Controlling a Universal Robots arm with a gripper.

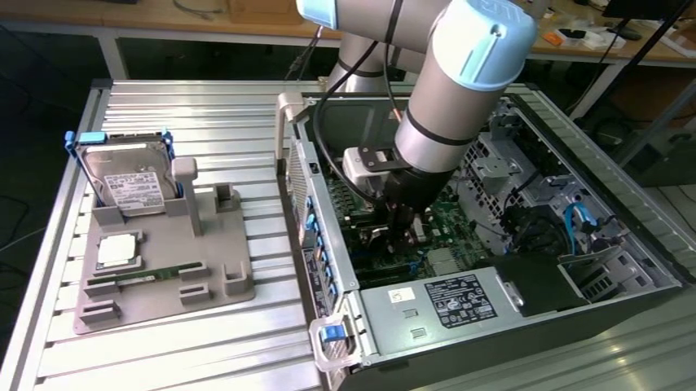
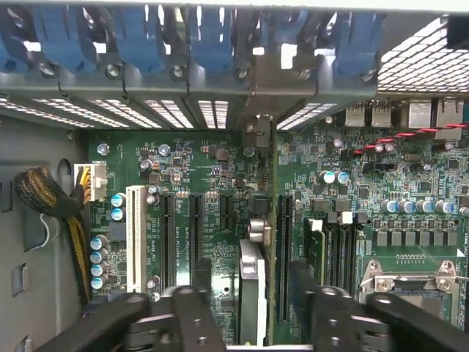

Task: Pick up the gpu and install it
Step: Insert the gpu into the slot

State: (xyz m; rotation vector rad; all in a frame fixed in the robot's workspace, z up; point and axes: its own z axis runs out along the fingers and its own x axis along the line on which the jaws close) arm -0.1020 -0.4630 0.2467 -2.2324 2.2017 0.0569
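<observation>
Bright, even daylight on the ribbed table (image 1: 196,342); the case (image 1: 609,301) interior lies shadowed; near jaws blur in the wrist view.

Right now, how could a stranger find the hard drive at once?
At the exterior view's left of the open computer case lies a grey holder. At its far end stands the hard drive: silver, white-labelled, blue-framed, unlike the green memory stick lying flat.

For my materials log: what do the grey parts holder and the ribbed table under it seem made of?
Matte grey moulded parts holder: probably plastic or 3D-printed; dull, uniform, rounded posts. Silvery ribbed table: looks like bare aluminium extrusion; long parallel grooves, soft metallic sheen.
</observation>
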